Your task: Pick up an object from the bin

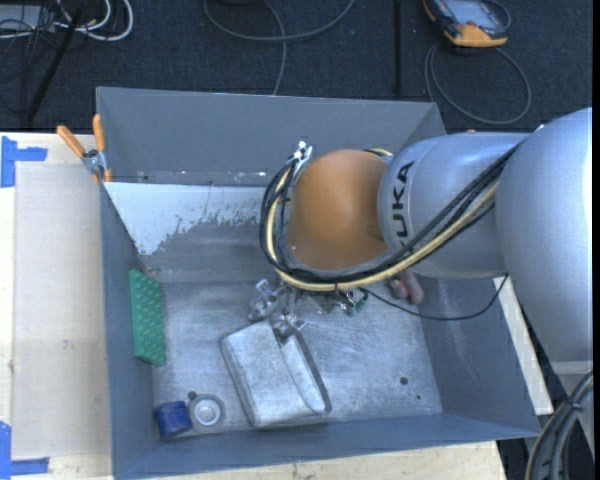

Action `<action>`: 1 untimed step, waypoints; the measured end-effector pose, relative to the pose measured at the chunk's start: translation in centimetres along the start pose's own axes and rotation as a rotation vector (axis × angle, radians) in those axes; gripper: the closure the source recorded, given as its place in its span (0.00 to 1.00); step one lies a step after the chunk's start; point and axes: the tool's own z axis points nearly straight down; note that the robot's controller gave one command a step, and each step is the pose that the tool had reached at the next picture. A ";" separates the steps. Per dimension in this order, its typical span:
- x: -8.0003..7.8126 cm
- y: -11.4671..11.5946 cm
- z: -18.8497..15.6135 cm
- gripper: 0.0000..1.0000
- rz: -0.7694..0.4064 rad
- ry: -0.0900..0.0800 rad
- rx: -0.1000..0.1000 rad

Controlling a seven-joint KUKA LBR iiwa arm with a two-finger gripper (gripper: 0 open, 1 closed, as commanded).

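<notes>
The grey pouch (275, 376) lies flat at lower centre of the frame. I judge it light, limp and slick, best pinched at its upper edge or a corner. My gripper (280, 318) sits at that upper edge, perhaps touching it. Whether it is spread or closed I cannot tell.

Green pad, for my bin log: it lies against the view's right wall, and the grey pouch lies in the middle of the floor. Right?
Not quite. The camera view shows the green pad against the view's left wall, not the right. The grey pouch does lie in the middle of the floor.
</notes>
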 end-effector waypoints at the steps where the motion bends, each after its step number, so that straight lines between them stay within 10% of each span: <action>1: -0.3 0.0 -8.2 1.00 0.002 0.001 0.001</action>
